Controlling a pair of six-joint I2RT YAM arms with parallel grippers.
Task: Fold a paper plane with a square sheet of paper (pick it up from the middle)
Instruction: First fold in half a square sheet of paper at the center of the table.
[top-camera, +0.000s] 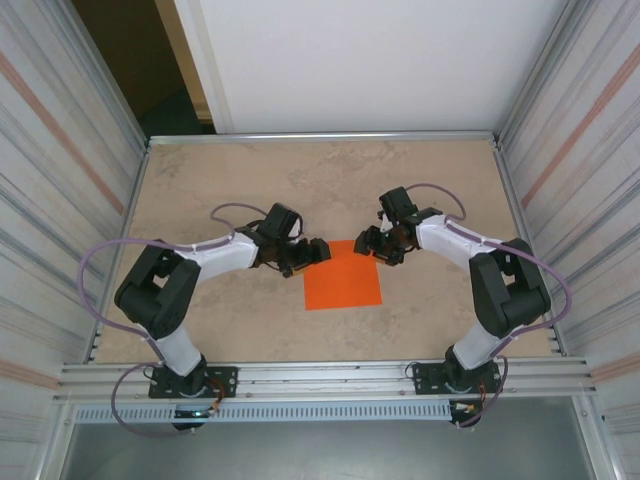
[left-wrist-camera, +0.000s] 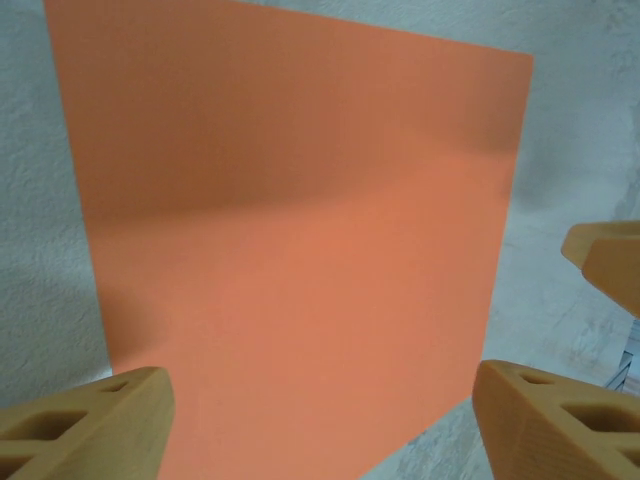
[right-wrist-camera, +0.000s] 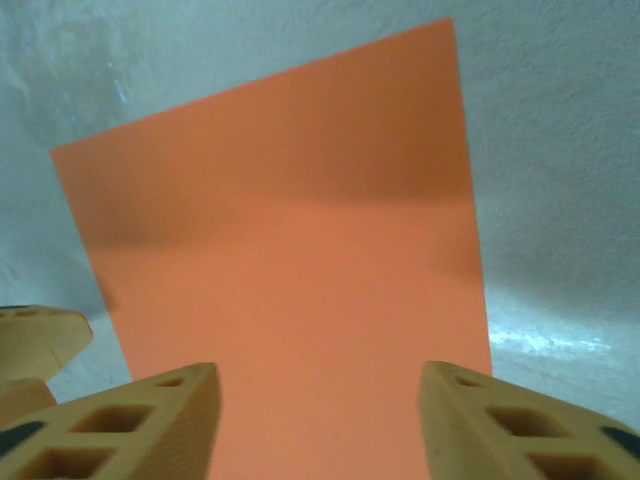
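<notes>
The square sheet of paper (top-camera: 343, 278) is bright orange and lies flat and uncreased on the table's middle; the paper plane is out of view. My left gripper (top-camera: 312, 252) hangs over the sheet's far left corner, open. In the left wrist view its fingers (left-wrist-camera: 90, 420) straddle the sheet of paper (left-wrist-camera: 300, 230), with the left gripper (left-wrist-camera: 315, 430) holding nothing. My right gripper (top-camera: 372, 244) is over the far right corner, also open. In the right wrist view the right gripper (right-wrist-camera: 320, 425) stands above the sheet of paper (right-wrist-camera: 290, 240), jaws apart.
The beige table (top-camera: 250, 190) is walled by striped curtains on both sides, with an aluminium rail (top-camera: 320, 375) at the near edge. The two grippers face each other closely; the right one's fingertip (left-wrist-camera: 605, 255) shows in the left wrist view.
</notes>
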